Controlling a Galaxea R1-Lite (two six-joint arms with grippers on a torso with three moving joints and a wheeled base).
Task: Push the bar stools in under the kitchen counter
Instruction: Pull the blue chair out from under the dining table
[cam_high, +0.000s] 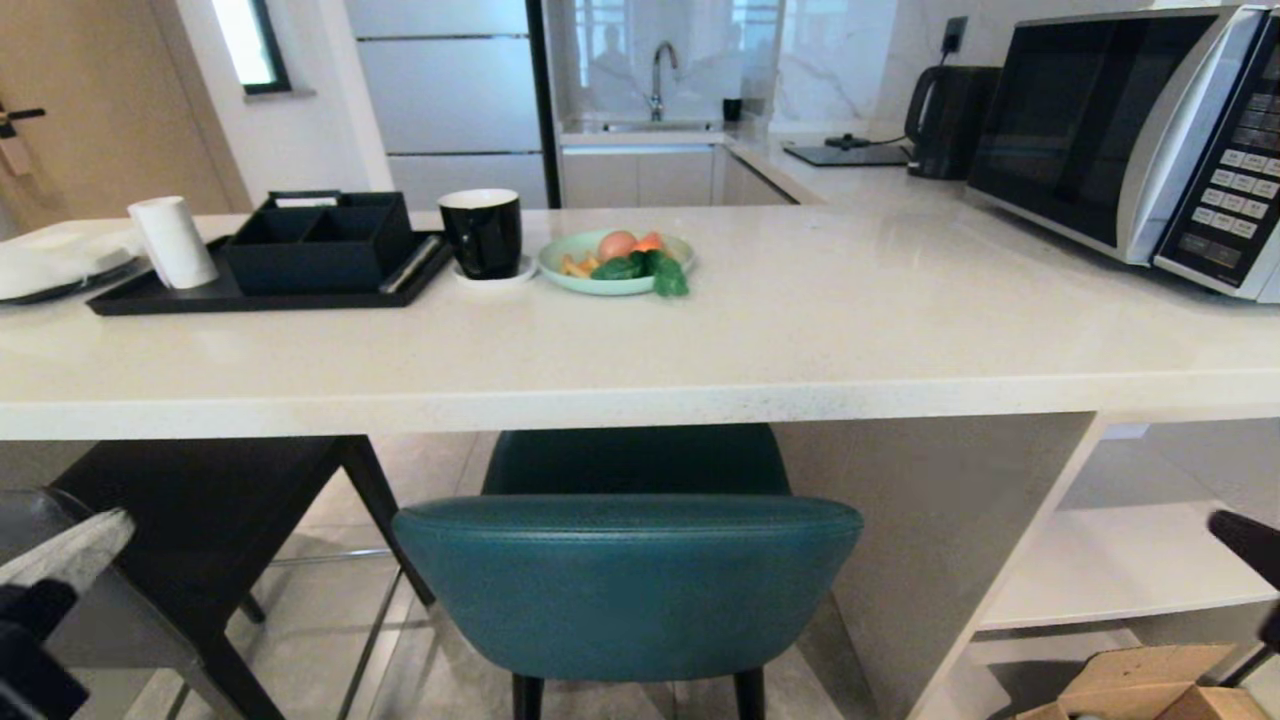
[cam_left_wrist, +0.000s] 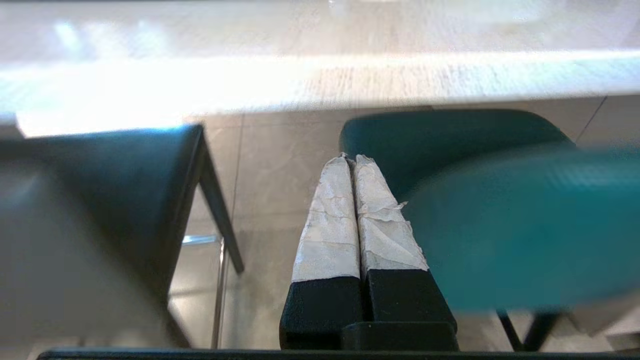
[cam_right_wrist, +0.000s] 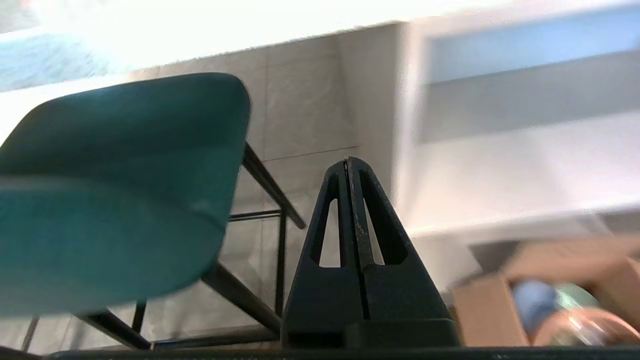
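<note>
Grippers sit nearest the camera, one low at each side of the teal stool (cam_high: 628, 585). The left gripper (cam_left_wrist: 351, 159) has its taped fingers (cam_left_wrist: 327, 220) pressed together and empty, poised between the two stools, while the right gripper (cam_right_wrist: 348, 162) is likewise shut tight on nothing, just beside the teal seat. Closed like this, each probably serves as a blunt pusher rather than a clamp, which suits shoving furniture.

The teal stool stands straight ahead; its curved, rounded back sticks out in front of the counter edge while its seat lies partly beneath it, on black legs. To the left, the grey stool (cam_high: 190, 520) shows a dark seat and tapered dark legs with a metal footrest, also only partly tucked.

Above them runs the kitchen counter (cam_high: 700, 400), a thick glossy white slab carrying a black tray (cam_high: 150, 298), a mug (cam_high: 483, 233), a plate of food (cam_high: 560, 272) and a microwave (cam_high: 1130, 140).
</note>
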